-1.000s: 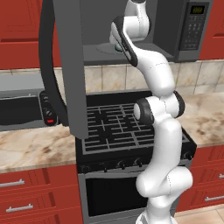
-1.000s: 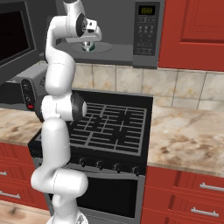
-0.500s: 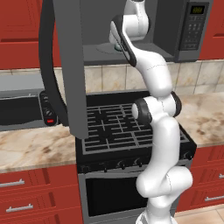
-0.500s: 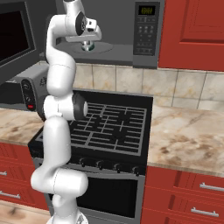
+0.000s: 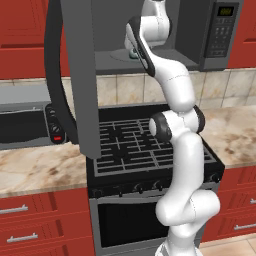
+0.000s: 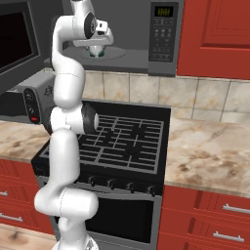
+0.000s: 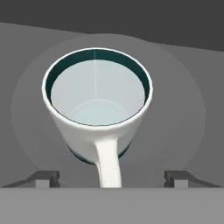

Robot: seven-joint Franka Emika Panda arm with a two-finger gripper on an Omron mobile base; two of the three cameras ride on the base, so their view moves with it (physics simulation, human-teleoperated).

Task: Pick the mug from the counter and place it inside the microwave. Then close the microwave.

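Hand view: mug (image 7: 98,105) upright, empty, on round tray (image 7: 183,113) inside microwave (image 6: 141,44); gripper (image 7: 112,177) spread wide, fingers clear of mug.

the white arm rises from its base, bends at the dark elbow joint and reaches up and forward; the wrist turns the hand downward; the gripper (image 7: 112,177) points down with its jaws spread wide, the two dark fingertips (image 7: 46,177) standing far apart, clamped on nothing; from the right base camera the gripper (image 6: 96,49) hangs below the wrist
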